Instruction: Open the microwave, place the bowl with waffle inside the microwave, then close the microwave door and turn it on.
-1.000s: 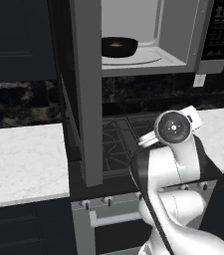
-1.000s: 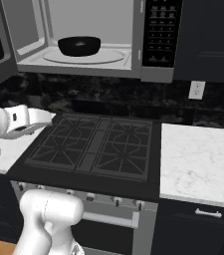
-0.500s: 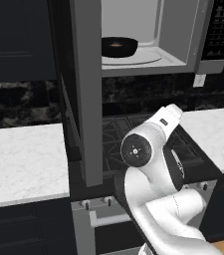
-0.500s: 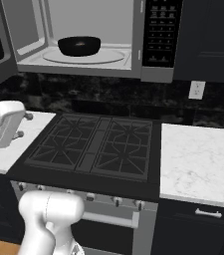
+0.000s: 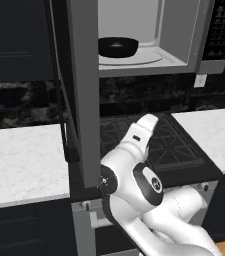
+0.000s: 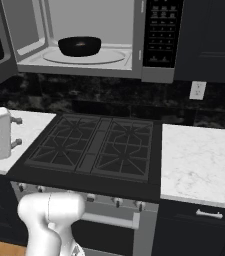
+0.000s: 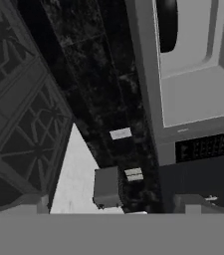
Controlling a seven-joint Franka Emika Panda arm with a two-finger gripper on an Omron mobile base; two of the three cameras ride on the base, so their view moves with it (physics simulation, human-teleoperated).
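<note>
microwave (image 6: 84, 37): door (image 5: 81, 90) open | bowl (image 6: 79, 46) on the turntable inside, holds waffle (image 6: 80, 43) | end effector: fingers apart, holds nothing

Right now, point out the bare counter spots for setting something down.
Free: white counter right of the stove, below the outlet; white counter left of the open microwave door. Crowded: the turntable carries the bowl.

- The microwave (image 6: 84, 40) cavity is left unblocked at its front, and the bowl (image 6: 79, 46) takes up only the middle of the floor.
- The microwave door (image 5: 84, 90) is swung out over the stove (image 6: 96, 147), so the left side of the approach is walled off.
- Free room is seen above the stove grates.
</note>
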